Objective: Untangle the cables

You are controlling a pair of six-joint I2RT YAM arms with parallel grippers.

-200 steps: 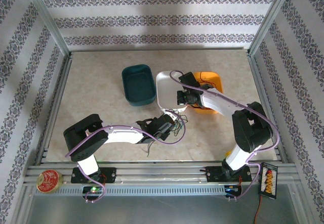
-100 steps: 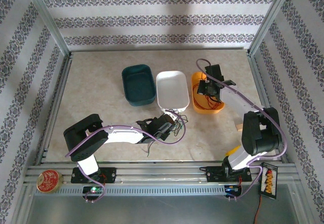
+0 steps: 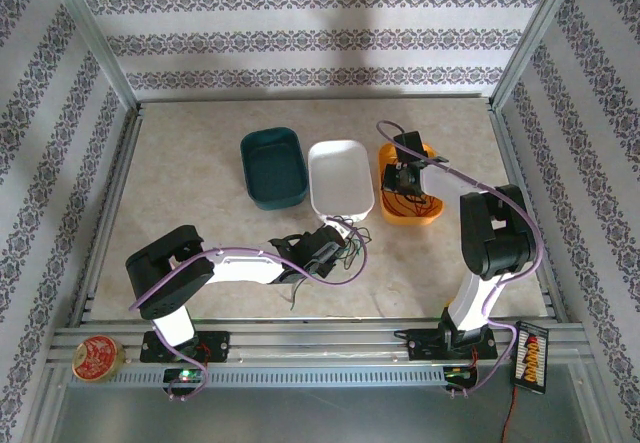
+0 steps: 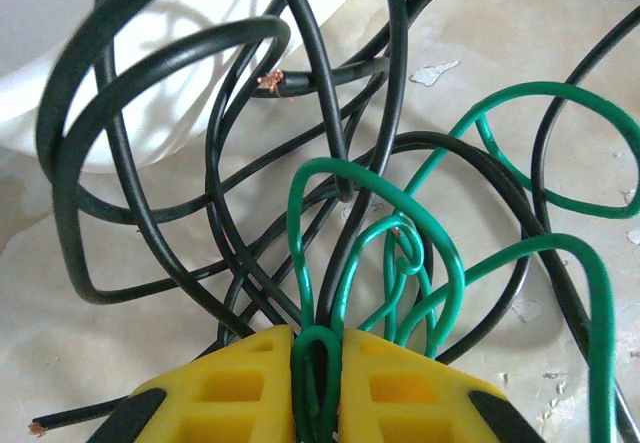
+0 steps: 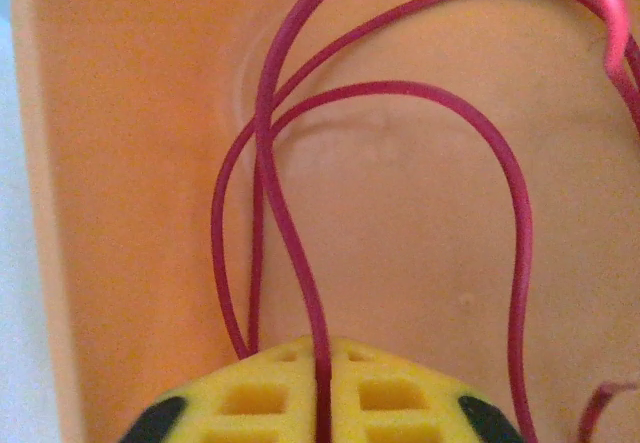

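Left end effector (image 4: 317,368) is clamped narrow on a loop of thin green cable (image 4: 540,89). The loop is tangled with thin black cables (image 4: 62,193) on the beige surface (image 4: 130,343), beside a white plastic tray (image 4: 150,133). Right end effector (image 5: 322,388) is in an orange plastic tray (image 5: 130,213), fingers nearly together with a thin red cable (image 5: 522,233) pinched between them.

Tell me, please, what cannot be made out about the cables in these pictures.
Left wrist view: the green cable loop drops between the left fingers; the bottom edge cuts it off.
Same view: the black cables leave the frame edges, so their number is unclear.
Right wrist view: the red cable sits between the right fingers; gripped or loose, unclear.
Top view: the tangle is too small to trace crossings.
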